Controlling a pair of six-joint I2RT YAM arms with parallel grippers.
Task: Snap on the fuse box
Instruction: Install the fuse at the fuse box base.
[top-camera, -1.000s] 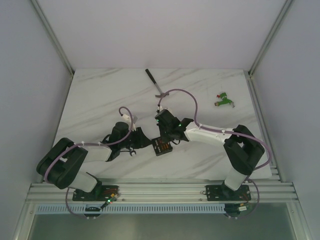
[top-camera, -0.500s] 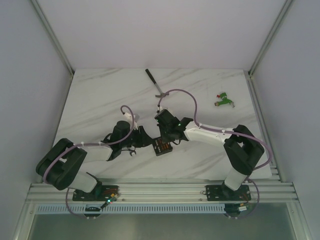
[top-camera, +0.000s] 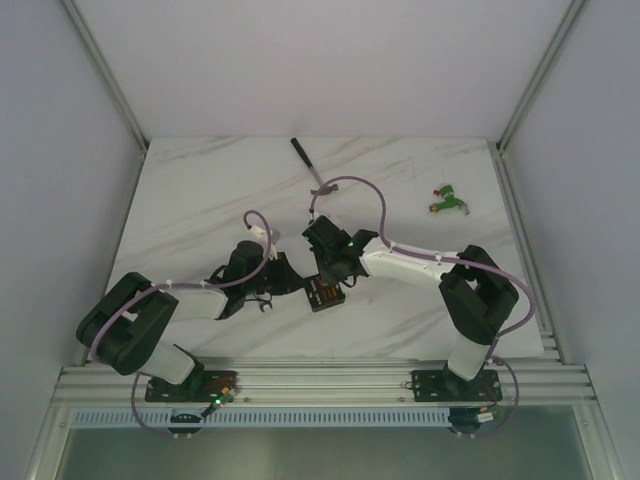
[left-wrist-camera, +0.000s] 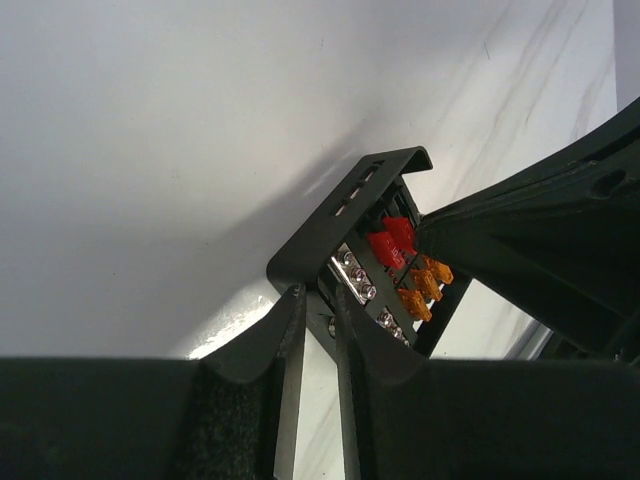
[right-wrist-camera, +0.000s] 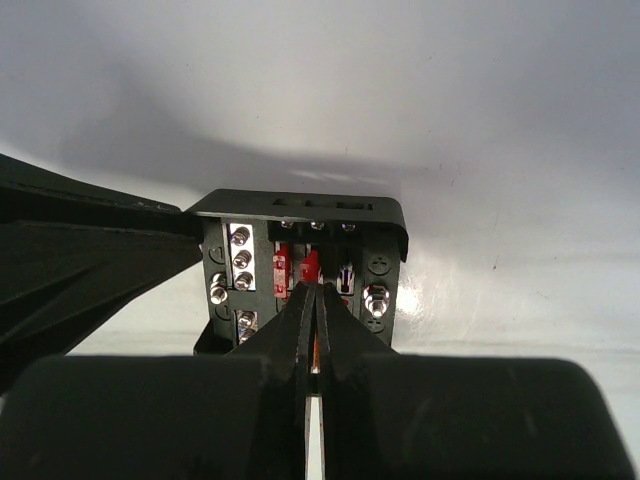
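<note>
One fuse box (top-camera: 322, 295) | right gripper (right-wrist-camera: 312, 290) closed over it | left gripper (left-wrist-camera: 318, 298) state unclear

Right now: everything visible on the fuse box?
The fuse box is a small black plastic box lying on the marble table, between both arms. Its top is open, showing red and orange fuses and silver screws; a slotted black flap rises at one end. The right gripper, shut, has its tips at the red fuses. The left gripper has its tips at one corner; whether it clamps is unclear.
</note>
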